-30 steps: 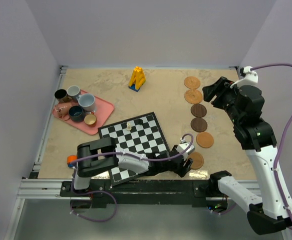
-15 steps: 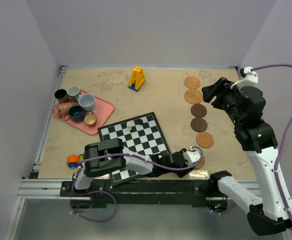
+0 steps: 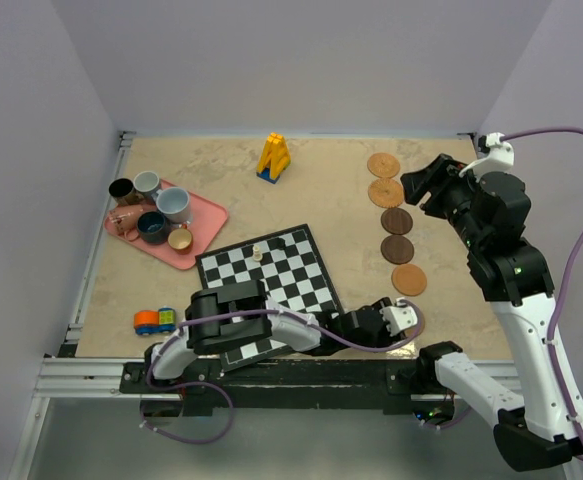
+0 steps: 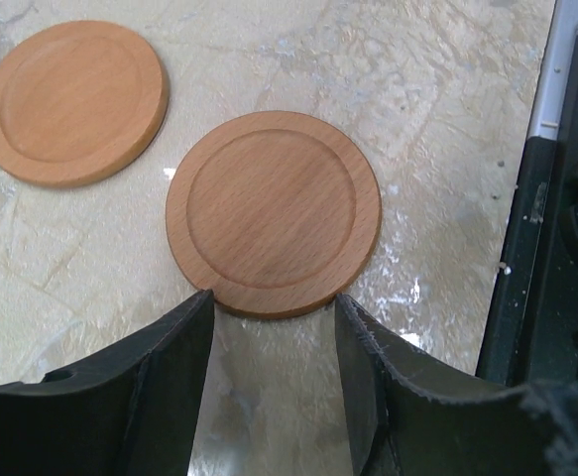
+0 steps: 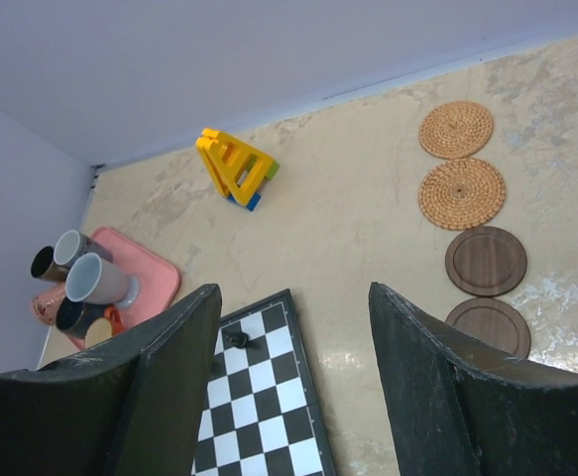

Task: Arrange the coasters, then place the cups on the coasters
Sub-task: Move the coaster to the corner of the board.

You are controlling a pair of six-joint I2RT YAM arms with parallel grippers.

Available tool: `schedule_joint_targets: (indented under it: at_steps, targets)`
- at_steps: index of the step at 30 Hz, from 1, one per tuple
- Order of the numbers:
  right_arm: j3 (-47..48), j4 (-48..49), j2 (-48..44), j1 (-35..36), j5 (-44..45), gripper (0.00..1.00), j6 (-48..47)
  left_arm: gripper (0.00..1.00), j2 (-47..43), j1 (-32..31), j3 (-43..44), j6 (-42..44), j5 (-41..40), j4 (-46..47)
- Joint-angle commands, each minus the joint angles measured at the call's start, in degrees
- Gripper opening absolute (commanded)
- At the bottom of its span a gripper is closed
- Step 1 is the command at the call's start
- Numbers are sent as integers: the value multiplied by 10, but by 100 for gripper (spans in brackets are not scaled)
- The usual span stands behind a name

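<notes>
Five coasters lie in a column at the right: two woven tan [image 3: 383, 165], two dark brown [image 3: 397, 221] and one light wooden [image 3: 408, 280]. A sixth coaster [image 4: 274, 211], light wooden, lies near the front edge; my left gripper [image 4: 272, 300] hides it from above. That gripper is open, its fingertips [image 4: 201, 297] at the disc's near rim, narrower than the disc. The left gripper [image 3: 403, 318] is low over the table. My right gripper [image 3: 426, 185] hangs open and empty beside the column. The cups [image 3: 173, 204] stand on the pink tray [image 3: 206, 215].
A chessboard [image 3: 271, 275] with a small piece [image 3: 257, 252] lies in the middle front. A yellow block toy [image 3: 274, 157] stands at the back. Two small toy cars [image 3: 153, 320] sit at front left. The table's metal rail [image 4: 551, 89] runs just right of the near coaster.
My left arm has reached further right along the front edge and now covers the nearest coaster, with its jaws slightly narrower. The right arm has not moved.
</notes>
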Motion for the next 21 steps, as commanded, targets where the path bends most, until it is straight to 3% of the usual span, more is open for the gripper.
schedule_joint_targets:
  at_steps: [1,6,13,21]
  targets:
    - [9,21,1,0,-13,66,-6,56,40,-2,17,18,-24,-43]
    - [6,23,1,0,-11,66,-6,56,36,-2,15,2,-54,-40]
    - [-6,32,2,0,-11,66,-4,60,-9,-8,-43,-38,-15,33]
    - [-7,31,-1,0,-11,66,-5,58,14,-21,-23,-46,15,27]
